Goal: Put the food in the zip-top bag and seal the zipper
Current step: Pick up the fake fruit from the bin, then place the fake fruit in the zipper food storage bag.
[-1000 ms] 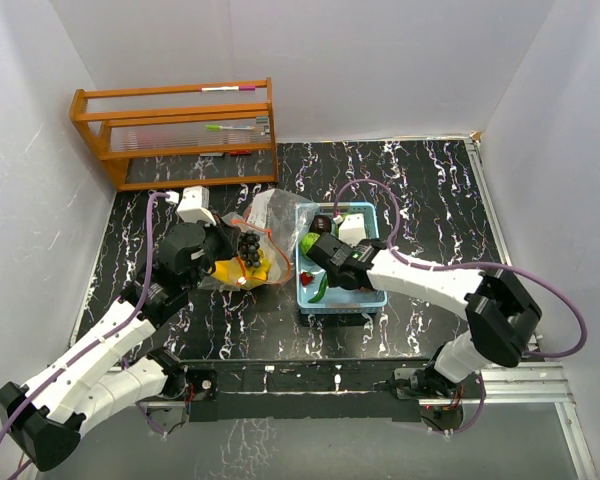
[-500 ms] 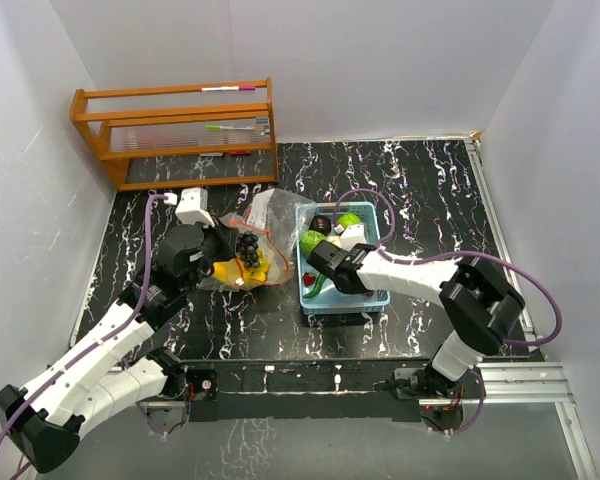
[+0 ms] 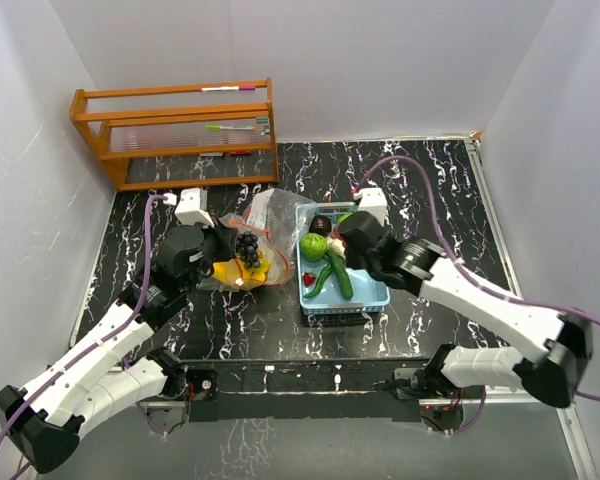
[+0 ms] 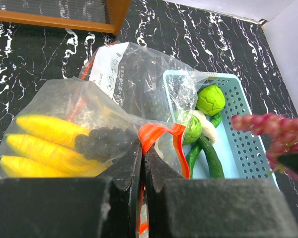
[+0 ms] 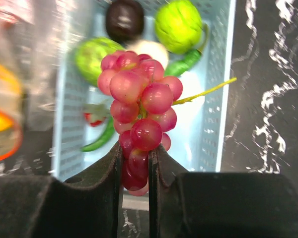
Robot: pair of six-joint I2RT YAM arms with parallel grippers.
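Note:
My right gripper [image 5: 135,168] is shut on a bunch of red grapes [image 5: 139,109] and holds it in the air over the blue basket [image 5: 219,99]. Other food lies in the basket: a dark purple ball [image 5: 124,19], a lime-green ball [image 5: 179,25], a long green pepper [image 5: 102,140] and a small red piece [image 5: 92,118]. My left gripper [image 4: 143,158] is shut on the red-orange zipper [image 4: 159,133] at the mouth of the clear zip-top bag [image 4: 134,74], left of the basket. From above, the right gripper [image 3: 348,248] hangs over the basket beside the bag [image 3: 272,212].
Yellow pieces [image 4: 44,141] and a dark cluster [image 4: 104,144] show through clear plastic by my left fingers; it is the same bag. A wooden rack [image 3: 180,135] stands at the back left. White walls close in the black marbled table [image 3: 430,190].
The right gripper shut on the grape bunch in the basket and rose with it, its arm swinging up and to the right. The left gripper and the bag stayed put.

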